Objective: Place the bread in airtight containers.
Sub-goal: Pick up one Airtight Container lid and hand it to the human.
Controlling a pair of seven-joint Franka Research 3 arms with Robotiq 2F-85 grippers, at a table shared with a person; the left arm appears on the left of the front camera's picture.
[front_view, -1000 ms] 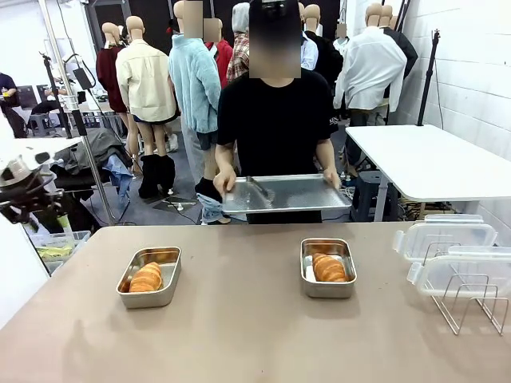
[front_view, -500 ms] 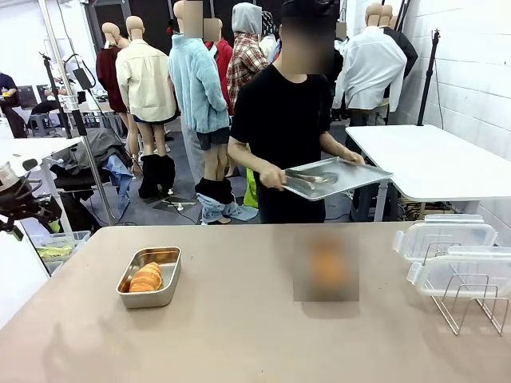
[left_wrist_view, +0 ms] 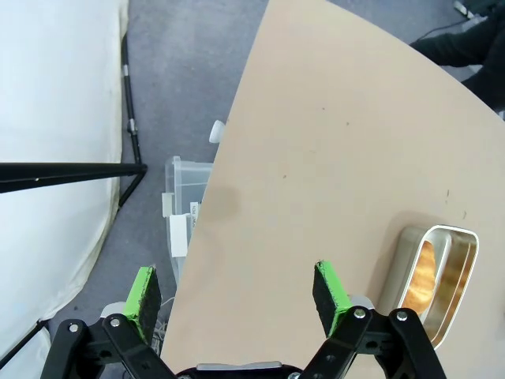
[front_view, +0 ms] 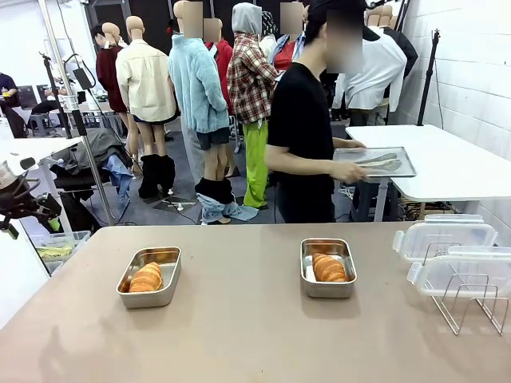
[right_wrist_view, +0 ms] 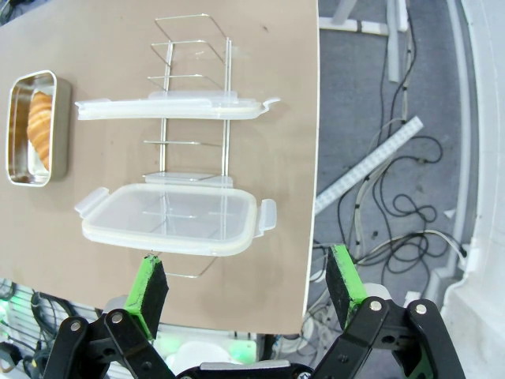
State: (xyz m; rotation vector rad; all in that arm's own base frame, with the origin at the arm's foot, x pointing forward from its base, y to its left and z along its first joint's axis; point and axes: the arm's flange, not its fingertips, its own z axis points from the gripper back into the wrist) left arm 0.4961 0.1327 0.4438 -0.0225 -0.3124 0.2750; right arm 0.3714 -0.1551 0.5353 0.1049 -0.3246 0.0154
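Two steel airtight containers stand open on the tan table, each holding one golden croissant-shaped bread. The left container (front_view: pixel 148 299) holds bread (front_view: pixel 146 278); the right container (front_view: pixel 327 289) holds bread (front_view: pixel 328 268). Two clear lids (front_view: pixel 444 238) (front_view: pixel 467 275) lean on a wire rack at the right. My left gripper (left_wrist_view: pixel 237 288) is open over the table's left edge, away from its container (left_wrist_view: pixel 472 260) and bread (left_wrist_view: pixel 424 268). My right gripper (right_wrist_view: pixel 246 280) is open above the near lid (right_wrist_view: pixel 170 219), with the right container (right_wrist_view: pixel 63 126) farther off.
A person stands turned away beyond the table, holding a flat metal tray (front_view: pixel 375 162) over a white side table (front_view: pixel 447 171). The wire rack (right_wrist_view: pixel 189 79) stands at the table's right edge. A plastic bin (left_wrist_view: pixel 185 205) sits on the floor at the left.
The person has turned from facing the table and carried the tray to the right. My left arm has drawn back a little at the left edge.
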